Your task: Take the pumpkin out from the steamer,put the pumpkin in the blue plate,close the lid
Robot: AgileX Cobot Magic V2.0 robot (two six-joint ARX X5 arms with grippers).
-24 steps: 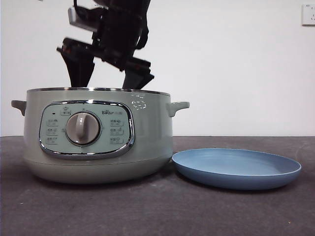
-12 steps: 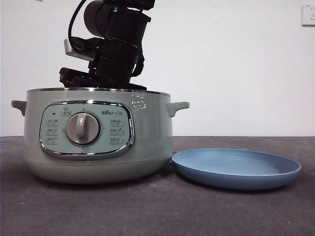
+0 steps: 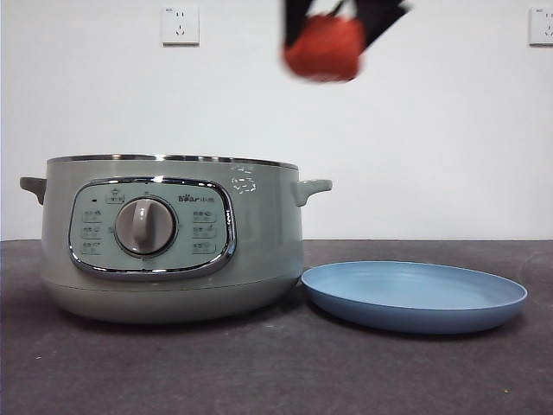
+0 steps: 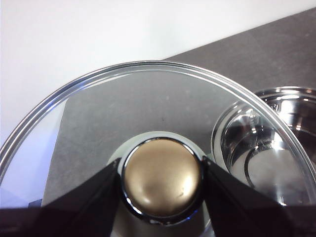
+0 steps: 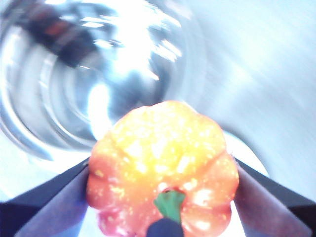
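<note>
Lifted clear since half a second ago, when the right tool was sunk inside the pot, the pumpkin (image 3: 324, 47) now hangs high above the steamer (image 3: 173, 238), clamped in the right tool (image 3: 344, 15), nearer the blue plate (image 3: 415, 296), so removal looks done and placing comes next. Meanwhile the left tool (image 4: 160, 180) grips the knob of the lid (image 4: 89, 113). "Bear" reads on the control panel

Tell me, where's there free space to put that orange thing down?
The blue plate lies bare beside the steamer, nothing on it. The right gripper holds the pumpkin high in the air between them. The steamer's open top also shows bare; the left gripper holds the lid.
</note>
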